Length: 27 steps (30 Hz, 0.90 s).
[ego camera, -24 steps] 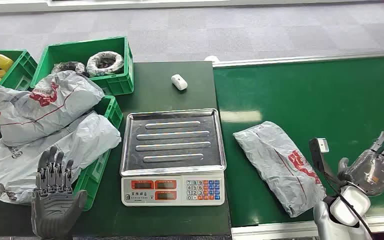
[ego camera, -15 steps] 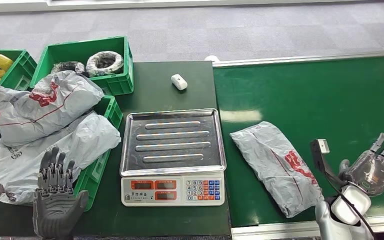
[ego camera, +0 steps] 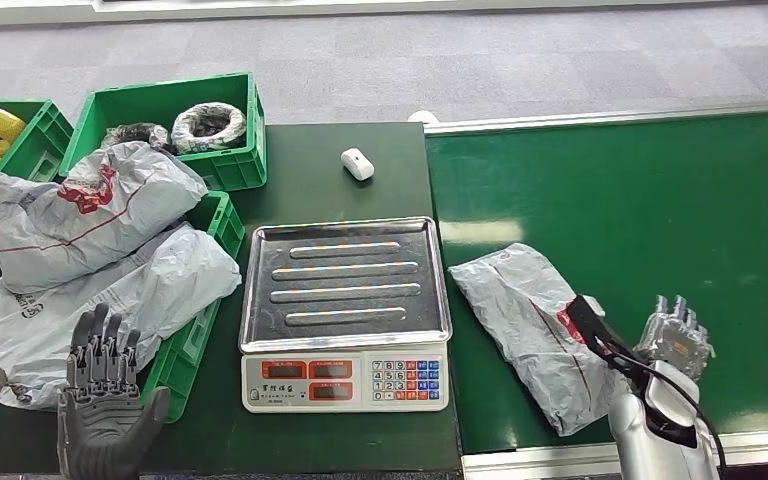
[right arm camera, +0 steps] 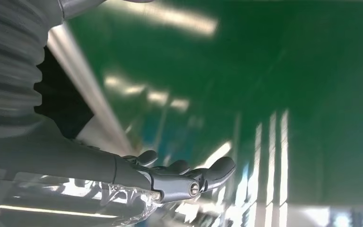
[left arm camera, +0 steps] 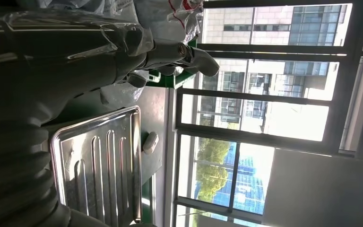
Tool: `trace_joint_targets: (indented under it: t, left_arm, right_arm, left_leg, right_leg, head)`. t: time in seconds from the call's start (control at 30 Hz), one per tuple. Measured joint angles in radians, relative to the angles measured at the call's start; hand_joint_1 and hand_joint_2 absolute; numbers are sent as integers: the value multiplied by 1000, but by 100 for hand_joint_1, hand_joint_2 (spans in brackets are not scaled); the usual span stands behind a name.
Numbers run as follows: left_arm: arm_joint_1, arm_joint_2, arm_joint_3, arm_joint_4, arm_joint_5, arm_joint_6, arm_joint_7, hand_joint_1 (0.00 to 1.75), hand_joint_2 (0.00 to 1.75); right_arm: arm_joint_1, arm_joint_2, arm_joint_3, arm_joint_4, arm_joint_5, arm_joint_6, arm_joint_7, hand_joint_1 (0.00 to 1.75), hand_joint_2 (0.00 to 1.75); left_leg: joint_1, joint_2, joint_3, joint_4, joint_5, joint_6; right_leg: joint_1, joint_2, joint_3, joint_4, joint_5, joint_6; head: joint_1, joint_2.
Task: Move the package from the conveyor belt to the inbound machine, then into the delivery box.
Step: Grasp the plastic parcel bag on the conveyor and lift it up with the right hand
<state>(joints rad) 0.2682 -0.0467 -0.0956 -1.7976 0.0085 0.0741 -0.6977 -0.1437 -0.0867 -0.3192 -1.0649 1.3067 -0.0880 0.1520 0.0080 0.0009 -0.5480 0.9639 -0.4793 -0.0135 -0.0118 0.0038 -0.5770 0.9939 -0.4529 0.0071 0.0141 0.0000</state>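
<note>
Crumpled grey package (ego camera: pixel 530 330), red print

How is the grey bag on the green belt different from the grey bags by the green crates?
The package on the conveyor belt lies alone and flat on the belt; the packages in the delivery box are piled together, spilling over the crate's rim. The belt package lies beside the right hand; the piled ones are near the left hand. All are crinkled grey mailers with red print.

Nothing readable: scale (ego camera: pixel 345 380) keypad and package (ego camera: pixel 535 330) print (red marks) too small.
</note>
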Motion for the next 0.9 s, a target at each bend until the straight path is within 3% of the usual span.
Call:
trace_joint_targets:
  t: [0.1,0.17,0.23,0.37,0.57,0.7,0.9]
  left_arm:
    - [0,5,23,-5,5,11,0,0,175]
    - [-2,10,43,-15,16,13,0,0,175]
    - [-5,15,62,-23,26,8,0,0,175]
    - [-4,20,84,-33,31,3,0,0,175]
    - [-3,23,97,-40,30,3,0,0,175]
    - [-3,23,99,-42,29,3,0,0,175]
    - [-4,12,99,-42,8,1,0,0,175]
  right_arm:
    - [-14,-9,59,-8,-160,176,-179,0,175]
    - [-40,-38,129,-6,-285,296,-348,0,175]
    - [-71,-73,205,-5,-373,371,-466,0,175]
    - [-109,-121,289,-5,-410,403,-499,0,175]
    - [-114,-151,335,-5,-418,406,-501,0,175]
    - [-114,-160,348,-5,-425,409,-511,170,175]
    - [-73,-186,387,-57,-480,426,-570,175,175]
  left_leg:
    - [0,1,-1,0,0,0]
    - [0,2,-1,0,0,0]
    - [0,0,0,0,1,0]
    - [0,-5,0,0,2,1]
    - [0,-6,-1,0,1,2]
    - [0,-6,-1,0,1,2]
    - [0,-6,-1,0,1,2]
  right_leg:
    - [0,1,0,0,0,0]
    - [1,1,0,0,0,0]
    - [0,0,0,0,0,0]
    - [0,-5,1,0,0,0]
    - [0,-5,1,0,0,0]
    - [0,-5,1,0,0,0]
    - [0,-5,1,0,0,0]
  head:
    - [0,0]
    - [0,0]
    - [0,0]
    - [0,0]
    - [0,0]
    - [0,0]
    - [0,0]
